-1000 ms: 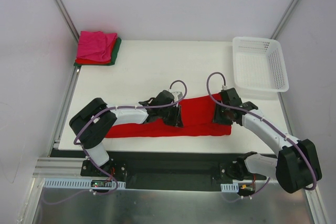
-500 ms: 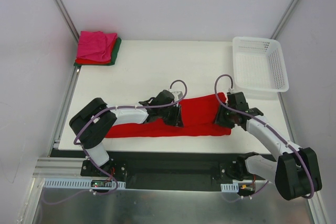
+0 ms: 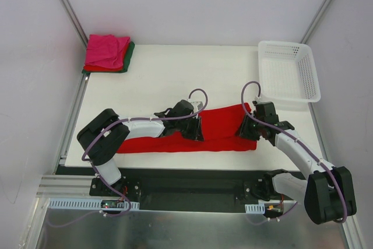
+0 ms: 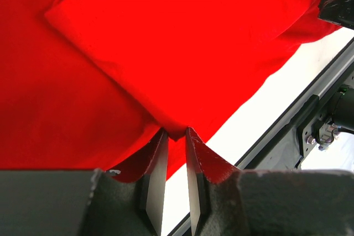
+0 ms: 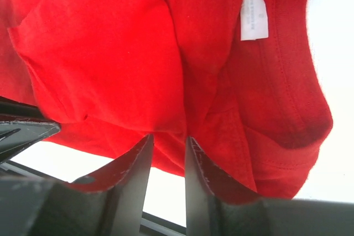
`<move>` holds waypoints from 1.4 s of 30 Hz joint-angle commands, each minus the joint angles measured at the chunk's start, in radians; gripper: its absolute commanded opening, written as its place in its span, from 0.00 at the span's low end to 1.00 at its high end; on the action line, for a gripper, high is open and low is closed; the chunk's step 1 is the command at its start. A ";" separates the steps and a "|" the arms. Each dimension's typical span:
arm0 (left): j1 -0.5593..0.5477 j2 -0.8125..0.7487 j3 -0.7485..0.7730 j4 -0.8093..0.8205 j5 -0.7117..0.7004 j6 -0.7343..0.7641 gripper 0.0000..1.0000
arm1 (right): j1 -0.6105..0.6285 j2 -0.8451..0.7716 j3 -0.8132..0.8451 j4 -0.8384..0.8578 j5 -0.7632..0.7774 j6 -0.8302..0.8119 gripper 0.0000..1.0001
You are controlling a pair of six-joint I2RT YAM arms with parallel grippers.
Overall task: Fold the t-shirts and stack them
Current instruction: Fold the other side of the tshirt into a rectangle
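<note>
T-shirt (image 3: 218, 125), red, stretched left-right along bench (image 3: 175, 74), collar rightward; neck label (image 5: 254, 17) unreadable. Left jaws pinching a fold; right jaws narrow astride cloth, grip unclear.

The red shirt (image 3: 224, 125) lies folded into a long band along the table's (image 3: 175, 80) near edge. In the far left corner, a folded pink shirt (image 3: 106, 51) tops a smaller red shirt (image 3: 98, 68) and a green shirt (image 3: 130, 52).
</note>
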 commanded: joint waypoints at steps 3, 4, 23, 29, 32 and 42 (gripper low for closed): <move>-0.012 0.005 0.024 -0.006 0.015 0.025 0.18 | -0.012 -0.014 -0.004 0.026 -0.028 0.000 0.30; -0.012 0.005 0.022 -0.006 0.012 0.027 0.18 | -0.012 -0.014 -0.002 0.026 -0.030 0.001 0.30; -0.012 -0.003 0.019 -0.006 0.010 0.027 0.18 | -0.024 0.022 -0.011 0.040 -0.004 -0.026 0.30; -0.012 -0.003 0.019 -0.007 0.007 0.027 0.17 | -0.038 0.035 -0.013 0.048 -0.015 -0.040 0.30; -0.012 0.000 0.027 -0.007 0.010 0.027 0.18 | -0.044 0.040 -0.013 0.049 -0.012 -0.048 0.30; -0.012 0.011 0.038 -0.012 0.012 0.028 0.17 | -0.055 0.060 -0.025 0.092 -0.062 -0.040 0.30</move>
